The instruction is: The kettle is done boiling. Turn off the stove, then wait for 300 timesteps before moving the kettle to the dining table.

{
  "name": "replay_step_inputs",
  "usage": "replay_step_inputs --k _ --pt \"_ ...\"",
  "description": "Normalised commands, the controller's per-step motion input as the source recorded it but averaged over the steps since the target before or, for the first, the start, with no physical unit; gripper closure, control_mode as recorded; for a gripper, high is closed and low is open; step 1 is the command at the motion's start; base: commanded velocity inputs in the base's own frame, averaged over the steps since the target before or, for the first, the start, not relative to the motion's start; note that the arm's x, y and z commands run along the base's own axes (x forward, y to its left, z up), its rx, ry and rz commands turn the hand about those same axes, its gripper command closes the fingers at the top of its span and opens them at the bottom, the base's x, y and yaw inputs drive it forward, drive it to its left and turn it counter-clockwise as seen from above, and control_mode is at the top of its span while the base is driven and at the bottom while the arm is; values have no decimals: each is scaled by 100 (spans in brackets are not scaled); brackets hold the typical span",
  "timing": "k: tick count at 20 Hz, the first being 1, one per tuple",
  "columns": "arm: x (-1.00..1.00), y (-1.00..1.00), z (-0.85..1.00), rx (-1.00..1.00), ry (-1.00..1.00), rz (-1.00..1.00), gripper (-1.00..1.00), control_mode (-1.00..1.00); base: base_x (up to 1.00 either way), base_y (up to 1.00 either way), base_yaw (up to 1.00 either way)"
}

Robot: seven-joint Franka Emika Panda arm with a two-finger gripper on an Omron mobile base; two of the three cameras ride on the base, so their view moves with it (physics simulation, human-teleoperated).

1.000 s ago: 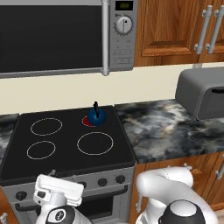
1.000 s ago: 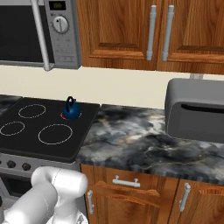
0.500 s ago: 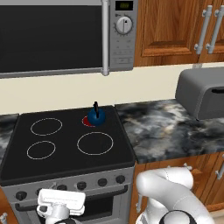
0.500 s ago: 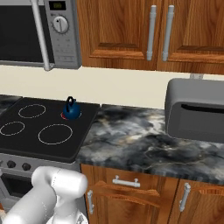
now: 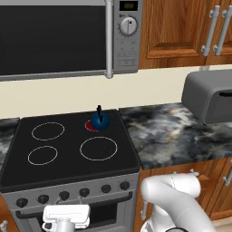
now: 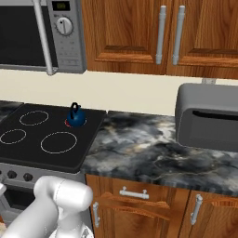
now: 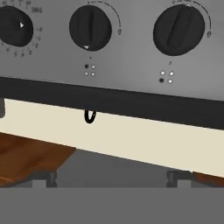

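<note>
The small dark-blue kettle [image 5: 99, 120] [image 6: 76, 116] stands upright on the back right burner of the stove [image 5: 68, 154] [image 6: 28, 148], and that ring glows red beneath it. My gripper [image 5: 65, 214] hangs low in front of the stove's steel front, just below its row of dark knobs [image 5: 64, 195], far from the kettle. The hand view faces that front closely: three knobs [image 7: 89, 27] sit beside the black cooktop edge [image 7: 113, 99]. Nothing lies between the jaws, which stand open. The dining table is out of view.
A steel microwave [image 5: 54, 38] [image 6: 32, 32] hangs over the stove. To the right runs a marbled counter [image 5: 167, 136] [image 6: 148, 148] bearing a grey box-shaped appliance [image 5: 210, 95] [image 6: 209, 116]. Wood cabinets [image 6: 135, 32] stand above and below.
My hand has sunk lower in front of the stove's front panel. The kettle and the red burner are unchanged.
</note>
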Motion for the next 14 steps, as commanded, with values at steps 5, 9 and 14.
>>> replay_step_inputs --k 5,9,14 --pt "11 0 -35 -14 0 0 -100 -100 0 0 0" --pt "16 0 -30 -13 0 0 -100 -100 0 0 0" --pt "20 0 -15 -4 0 0 -100 -100 0 0 0"
